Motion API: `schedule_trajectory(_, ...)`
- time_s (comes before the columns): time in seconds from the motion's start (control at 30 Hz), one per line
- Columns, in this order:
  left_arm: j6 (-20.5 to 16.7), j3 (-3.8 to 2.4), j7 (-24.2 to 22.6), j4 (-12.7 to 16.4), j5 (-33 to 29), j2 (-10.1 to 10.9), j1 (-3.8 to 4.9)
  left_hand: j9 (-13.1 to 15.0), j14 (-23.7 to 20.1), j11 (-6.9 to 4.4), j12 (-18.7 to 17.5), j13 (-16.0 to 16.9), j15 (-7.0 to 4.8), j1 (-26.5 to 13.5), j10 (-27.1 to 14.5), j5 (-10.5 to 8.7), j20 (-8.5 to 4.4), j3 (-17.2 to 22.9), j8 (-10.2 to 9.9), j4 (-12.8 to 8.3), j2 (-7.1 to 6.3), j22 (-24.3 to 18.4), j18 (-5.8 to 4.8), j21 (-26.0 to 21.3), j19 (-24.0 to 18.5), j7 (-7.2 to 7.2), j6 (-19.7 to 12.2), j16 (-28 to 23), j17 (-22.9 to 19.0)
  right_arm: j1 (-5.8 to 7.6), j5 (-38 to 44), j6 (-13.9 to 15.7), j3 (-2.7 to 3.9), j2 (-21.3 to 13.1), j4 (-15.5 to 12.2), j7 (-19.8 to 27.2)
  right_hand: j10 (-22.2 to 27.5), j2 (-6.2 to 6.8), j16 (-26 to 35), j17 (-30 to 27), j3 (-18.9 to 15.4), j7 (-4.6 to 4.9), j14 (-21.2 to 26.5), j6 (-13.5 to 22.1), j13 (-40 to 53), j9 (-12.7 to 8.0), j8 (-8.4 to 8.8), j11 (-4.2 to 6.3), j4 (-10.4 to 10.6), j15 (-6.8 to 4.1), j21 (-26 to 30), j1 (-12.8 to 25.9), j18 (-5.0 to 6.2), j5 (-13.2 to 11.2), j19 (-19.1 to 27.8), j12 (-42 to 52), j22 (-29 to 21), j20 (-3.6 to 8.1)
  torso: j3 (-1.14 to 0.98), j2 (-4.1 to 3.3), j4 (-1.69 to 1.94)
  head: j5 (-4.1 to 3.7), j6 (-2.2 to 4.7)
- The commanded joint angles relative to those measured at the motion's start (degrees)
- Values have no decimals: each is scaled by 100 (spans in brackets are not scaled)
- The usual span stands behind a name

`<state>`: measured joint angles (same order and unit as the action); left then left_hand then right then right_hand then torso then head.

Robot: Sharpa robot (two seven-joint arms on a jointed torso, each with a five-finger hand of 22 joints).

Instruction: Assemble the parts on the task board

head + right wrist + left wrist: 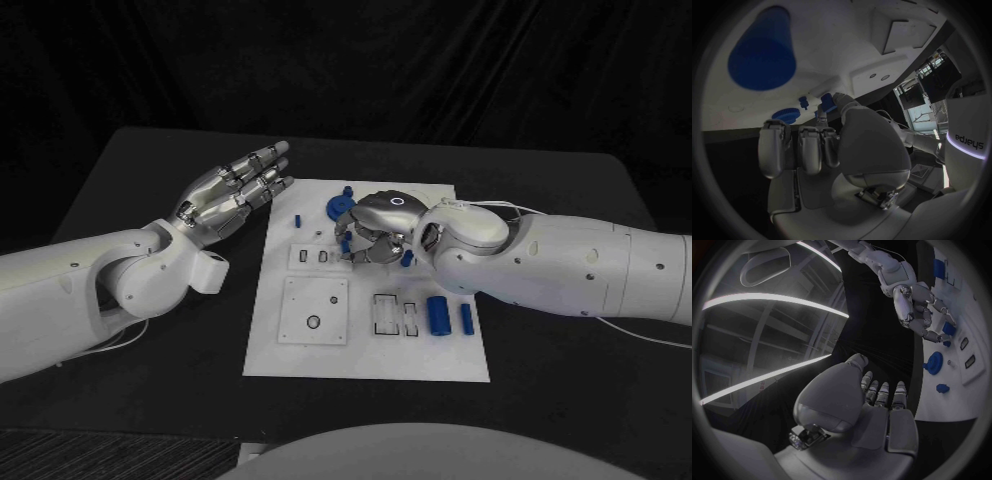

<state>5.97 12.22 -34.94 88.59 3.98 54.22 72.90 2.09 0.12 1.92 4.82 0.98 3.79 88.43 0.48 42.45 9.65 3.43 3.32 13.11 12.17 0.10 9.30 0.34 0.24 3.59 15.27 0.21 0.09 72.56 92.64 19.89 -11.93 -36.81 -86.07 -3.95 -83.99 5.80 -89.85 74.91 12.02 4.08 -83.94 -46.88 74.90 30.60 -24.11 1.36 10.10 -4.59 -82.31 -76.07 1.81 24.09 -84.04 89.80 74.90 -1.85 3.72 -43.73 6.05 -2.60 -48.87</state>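
The right hand (pixel 378 232) is working over the middle of the task board (pixel 368 355), fingers curled down among the blue parts (pixel 449 317); whether it is holding one, I cannot tell. The left hand (pixel 231 195) is hovering off the board's ten o'clock corner above the bench (pixel 159 380), fingers apart and empty, probably waiting clear.

White rounded arm shells, dark screw dots, thin white cable along right arm (pixel 577 265); silver segmented hands.
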Motion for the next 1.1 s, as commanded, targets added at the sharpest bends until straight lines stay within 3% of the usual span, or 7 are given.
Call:
schedule_trajectory(0.03,86,-5,-64,1,12,-14,-10,0,-11,29,2,-1,45,36,-2,31,49,36,14,-3,-17,2,62,-21,-8,13,-43,-18,-8,-20,15,-80,3,14,27,-68,-601,-9,-15,1509,10,10,-606,40,1510,-10,22,-48,-37,48,34,-52,21,-24,-171,20,1239,-32,1,-3,6,-4,3)
schedule_trajectory(1.1,100,-5,-83,-17,12,-31,-17,1,-11,32,2,-1,47,32,-3,33,50,55,14,-7,-16,2,61,-22,-8,14,-40,-19,-8,-65,15,-294,3,63,124,-105,-601,26,-15,1509,4,44,-606,241,1510,-272,370,-83,-113,84,113,-11,39,-291,-135,20,1218,-79,2,-3,2,-6,-29)
